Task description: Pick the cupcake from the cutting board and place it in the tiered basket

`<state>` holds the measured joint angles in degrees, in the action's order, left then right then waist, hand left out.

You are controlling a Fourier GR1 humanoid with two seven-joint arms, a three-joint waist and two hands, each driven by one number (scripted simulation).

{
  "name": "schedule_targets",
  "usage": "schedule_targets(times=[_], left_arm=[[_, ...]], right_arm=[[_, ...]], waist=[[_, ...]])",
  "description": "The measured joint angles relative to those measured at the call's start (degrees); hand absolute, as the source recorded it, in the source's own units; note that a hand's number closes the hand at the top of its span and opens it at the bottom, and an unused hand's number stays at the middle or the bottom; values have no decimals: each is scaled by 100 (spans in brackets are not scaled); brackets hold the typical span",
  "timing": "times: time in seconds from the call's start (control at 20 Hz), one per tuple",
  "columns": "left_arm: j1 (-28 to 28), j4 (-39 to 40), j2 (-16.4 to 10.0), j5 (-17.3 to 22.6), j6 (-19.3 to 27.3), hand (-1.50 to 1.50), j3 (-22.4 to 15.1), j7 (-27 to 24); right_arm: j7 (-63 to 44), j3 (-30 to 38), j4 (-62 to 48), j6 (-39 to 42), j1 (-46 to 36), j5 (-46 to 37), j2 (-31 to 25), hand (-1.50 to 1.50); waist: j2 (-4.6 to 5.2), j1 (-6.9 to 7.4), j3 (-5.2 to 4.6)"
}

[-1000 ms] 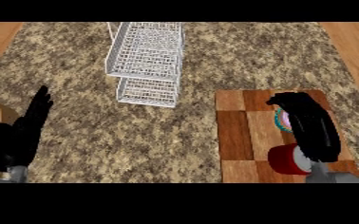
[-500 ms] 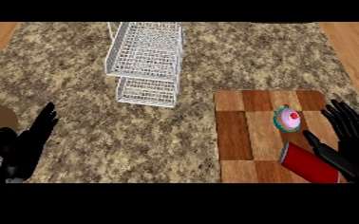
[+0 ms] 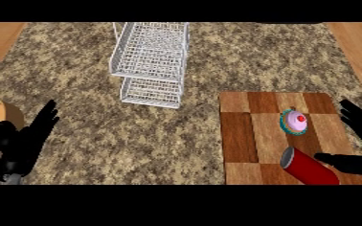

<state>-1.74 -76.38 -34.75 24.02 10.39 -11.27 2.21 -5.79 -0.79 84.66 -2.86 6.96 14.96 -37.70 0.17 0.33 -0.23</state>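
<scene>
you can see the pink-frosted cupcake with a red cherry (image 3: pixel 294 121) sitting upright on the checkered wooden cutting board (image 3: pixel 240 134), in the same spot as half a second ago, well apart from the white wire tiered basket (image 3: pixel 151 62) at the far side of the speckled brown stone bench (image 3: pixel 84 100). your right hand (image 3: pixel 352 117) has drawn back toward the right edge since then; only its straight fingers and its thumb show now, spread open with nothing held, and neither touches the cupcake. a red cylindrical can (image 3: pixel 309 166) lies on its side on the board's near edge, just beside that thumb, unmoved. your left hand (image 3: pixel 28 141) rests open at the lower left, fingers up, much as before.
</scene>
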Motion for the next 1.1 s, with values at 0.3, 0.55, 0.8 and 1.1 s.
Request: schedule_targets(times=[0.3,0.55,0.8,1.1], left_arm=[[-147,-136,50,-109,-67,0,155,81],[18,-6,202,-234,-146,0,243,176],[-11,111,303,-381,-278,0,368,106],[-11,107,415,-533,-447,0,581,170]], right_arm=[[-1376,-39,446,509,-676,154,-325,-150],[-2452,-56,518,925,-1232,426,-389,-150],[-3243,-89,531,1323,-1483,508,-432,-150],[-3526,210,445,1762,-1223,337,-514,-150]], waist=[[-16,4,14],[-16,-4,18],[-17,-13,19],[-20,-31,21]])
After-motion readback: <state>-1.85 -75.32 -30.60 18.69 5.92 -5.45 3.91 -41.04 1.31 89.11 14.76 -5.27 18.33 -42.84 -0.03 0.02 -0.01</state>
